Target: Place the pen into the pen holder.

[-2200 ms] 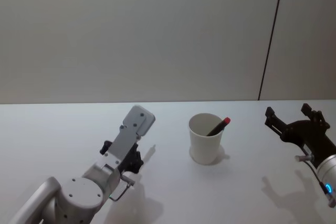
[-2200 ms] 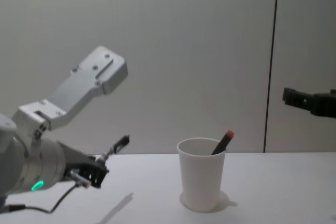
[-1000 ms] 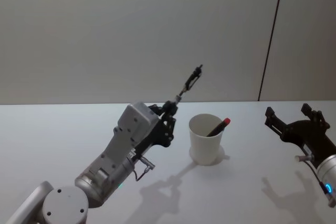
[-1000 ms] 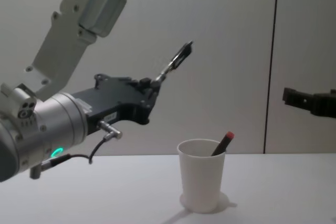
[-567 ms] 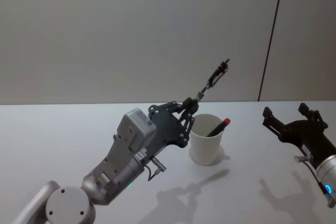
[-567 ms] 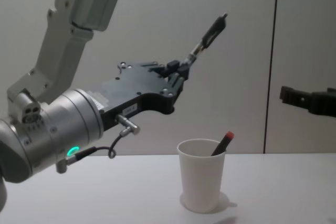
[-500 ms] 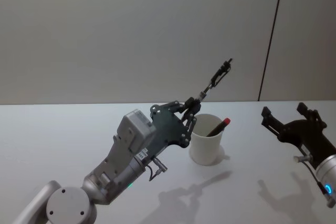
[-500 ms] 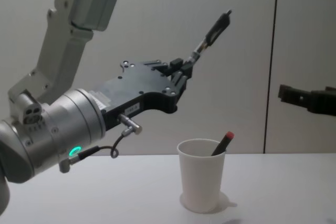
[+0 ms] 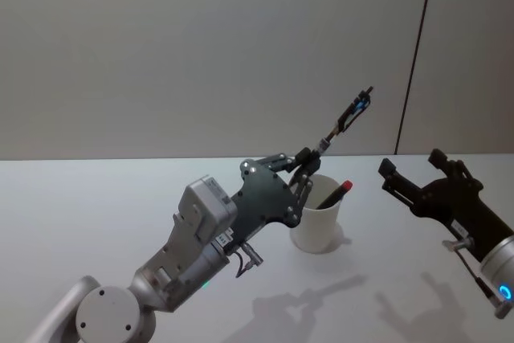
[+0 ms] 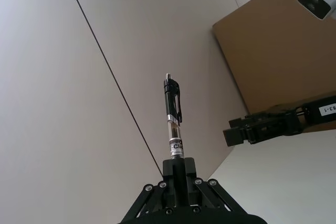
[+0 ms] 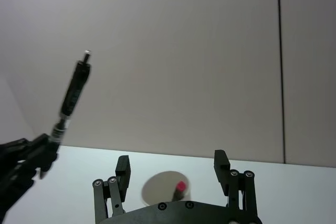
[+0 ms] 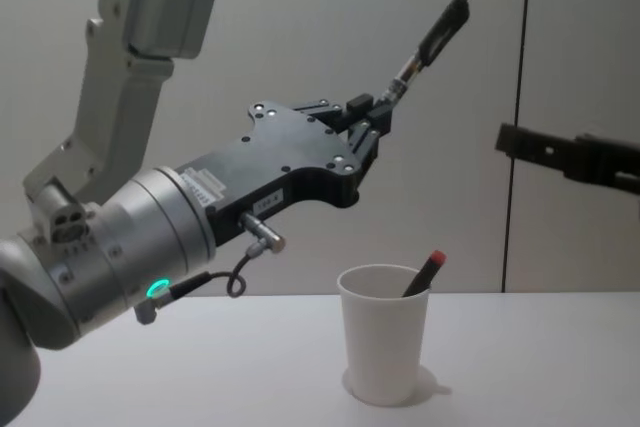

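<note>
Clamping the pen, left gripper hangs clear above the pen holder rim; right gripper spread, aside.

White table, pen holder standing upright

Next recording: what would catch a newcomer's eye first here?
The left gripper clamps a black pen by one end, slanting it up above the white pen holder. A red-tipped pen leans inside the holder; the right gripper hangs open to its right.
</note>
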